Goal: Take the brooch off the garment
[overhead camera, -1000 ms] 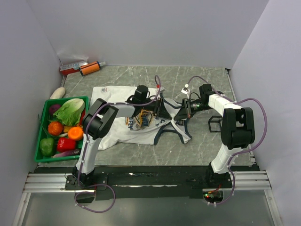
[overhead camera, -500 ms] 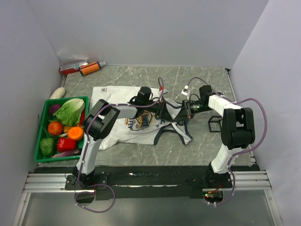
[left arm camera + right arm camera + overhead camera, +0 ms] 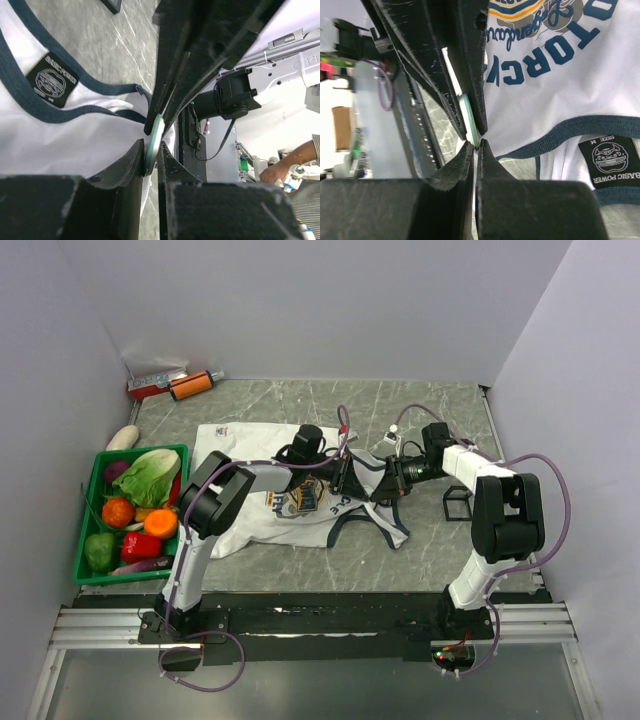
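Brooch [image 3: 152,145]: a thin pale-green disc, seen edge-on, was held above the cloth, right between the two sets of fingertips.
Garment [image 3: 250,515]: the white jersey lay spread on the table [image 3: 430,410], under both arms.
Left gripper [image 3: 151,156]: jaws were narrowed to a slit and clamped on the disc's two faces.
Right gripper [image 3: 474,144]: fingertips were pressed together, touching the disc's rim. What lay between them could not be told.
Top view: the grippers met tip to tip, hiding the disc.

both arms reach inward, left gripper [image 3: 150,159] and right gripper [image 3: 474,148] tip to tip, jaws pinched.
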Robot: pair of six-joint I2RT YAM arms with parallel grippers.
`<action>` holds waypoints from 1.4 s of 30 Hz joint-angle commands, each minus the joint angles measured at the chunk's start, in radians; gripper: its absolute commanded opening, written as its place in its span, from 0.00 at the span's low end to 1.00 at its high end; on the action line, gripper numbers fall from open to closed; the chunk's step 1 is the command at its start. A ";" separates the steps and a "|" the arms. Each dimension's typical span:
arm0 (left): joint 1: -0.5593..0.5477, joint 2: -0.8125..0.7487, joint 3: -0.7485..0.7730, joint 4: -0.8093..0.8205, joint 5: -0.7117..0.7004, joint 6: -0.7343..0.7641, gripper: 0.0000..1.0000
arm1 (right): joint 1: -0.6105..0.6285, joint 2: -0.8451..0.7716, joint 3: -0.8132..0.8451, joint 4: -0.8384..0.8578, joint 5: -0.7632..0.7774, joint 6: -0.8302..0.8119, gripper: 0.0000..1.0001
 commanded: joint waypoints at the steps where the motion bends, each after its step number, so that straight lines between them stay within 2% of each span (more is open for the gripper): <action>1: -0.019 -0.057 0.015 0.018 -0.047 -0.012 0.14 | 0.071 -0.110 -0.036 0.037 0.022 -0.036 0.00; 10: -0.017 -0.040 0.018 -0.013 -0.093 -0.030 0.12 | 0.150 -0.165 -0.086 0.071 0.040 -0.036 0.00; 17: 0.004 -0.017 0.015 -0.028 -0.164 -0.079 0.17 | 0.185 -0.196 -0.100 0.068 0.058 -0.065 0.00; 27: 0.067 0.004 -0.055 0.105 -0.228 -0.318 0.17 | 0.231 -0.240 -0.140 0.081 0.111 -0.088 0.00; 34: 0.104 -0.006 -0.111 0.162 -0.268 -0.397 0.35 | 0.237 -0.253 -0.151 0.084 0.140 -0.104 0.00; 38: 0.113 0.001 -0.143 0.293 -0.244 -0.449 0.41 | 0.239 -0.248 -0.151 0.094 0.144 -0.101 0.00; 40: 0.097 -0.009 -0.125 0.308 -0.180 -0.403 0.48 | 0.237 -0.248 -0.149 0.097 0.146 -0.087 0.00; 42: 0.081 -0.029 -0.086 0.244 -0.141 -0.295 0.53 | 0.223 -0.242 -0.149 0.113 0.140 -0.056 0.00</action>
